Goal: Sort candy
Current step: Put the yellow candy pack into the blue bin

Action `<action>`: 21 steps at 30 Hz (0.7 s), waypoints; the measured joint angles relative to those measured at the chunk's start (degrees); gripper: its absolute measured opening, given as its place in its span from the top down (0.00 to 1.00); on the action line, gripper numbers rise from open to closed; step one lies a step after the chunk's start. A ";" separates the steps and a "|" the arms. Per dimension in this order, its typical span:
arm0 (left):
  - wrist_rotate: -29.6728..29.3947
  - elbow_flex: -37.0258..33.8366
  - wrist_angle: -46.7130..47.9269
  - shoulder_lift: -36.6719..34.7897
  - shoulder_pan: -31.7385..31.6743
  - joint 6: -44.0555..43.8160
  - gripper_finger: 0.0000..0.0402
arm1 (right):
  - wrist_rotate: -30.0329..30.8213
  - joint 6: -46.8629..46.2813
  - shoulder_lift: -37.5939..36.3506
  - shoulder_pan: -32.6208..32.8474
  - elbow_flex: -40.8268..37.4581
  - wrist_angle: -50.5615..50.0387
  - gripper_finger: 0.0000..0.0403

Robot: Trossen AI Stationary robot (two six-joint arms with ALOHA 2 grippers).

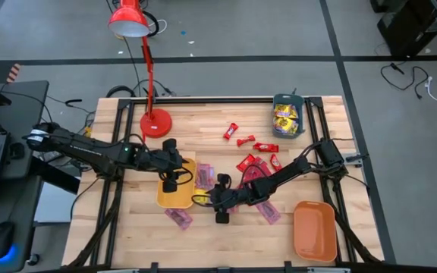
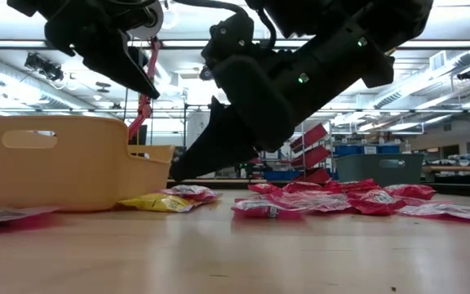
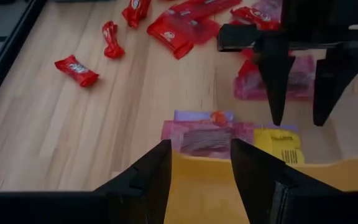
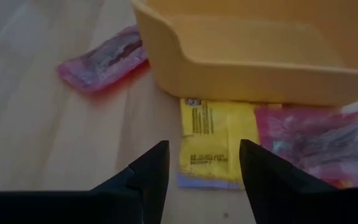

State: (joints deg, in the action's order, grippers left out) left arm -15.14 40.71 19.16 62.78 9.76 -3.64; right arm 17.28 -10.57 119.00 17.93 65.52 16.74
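Roughly from the left: the left gripper (image 1: pixel 171 182) hangs over the yellow tray (image 1: pixel 174 199) near the bench's (image 1: pixel 203 243) front-centre, its fingers spread with nothing between them; the tray looks empty below it. A pinkish-purple packet (image 1: pixel 177 218) lies on the bench just in front of that tray. Just to the tray's right, a yellow packet (image 4: pixel 213 142) with dark print lies flat against the tray's outer wall, touching another pinkish-purple packet (image 4: pixel 319 144) beside it. The right gripper (image 1: pixel 221 211) is poised right over that yellow packet, fingers (image 4: pixel 149 169) parted and straddling it, not yet pinching anything.

Further right, most of the candy sits in a loose cluster of red and pink wrappers (image 1: pixel 250 168) at mid-bench, with a few red sweets (image 1: pixel 231 131) scattered toward the back. A teal tray (image 1: pixel 287 118) at the back right already holds several yellow packets, and an orange tray (image 1: pixel 314 230) at the front right looks empty.

The step in hand seems to be picking up the yellow packet. Since it is flat and thin, the fingers should come down until they nearly touch the wood, then close across its narrow width. The tray wall is very close, so keeping clear of it matters, and so does avoiding the touching pink packet, which could get dragged along.
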 joint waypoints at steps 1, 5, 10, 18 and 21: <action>0.00 0.00 0.02 0.00 0.00 -0.02 0.58 | 0.09 0.37 0.00 -0.02 -0.03 1.11 0.55; 0.02 0.00 -0.02 0.00 0.04 -0.27 0.58 | 0.11 1.57 -0.07 0.04 0.02 2.60 0.55; 0.04 0.00 0.01 0.00 0.07 -1.53 0.58 | 0.24 1.63 -0.07 0.00 -0.07 3.13 0.56; 0.16 0.00 0.10 0.03 0.09 -1.57 0.58 | 0.38 3.21 4.39 0.04 0.04 7.85 0.56; 0.20 0.00 0.29 0.04 0.09 -2.12 0.58 | 0.61 2.01 5.62 0.00 0.06 8.26 0.56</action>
State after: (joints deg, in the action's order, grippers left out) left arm -14.94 40.71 19.45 62.82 9.85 -5.76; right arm 17.89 -8.56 124.62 17.93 65.58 24.99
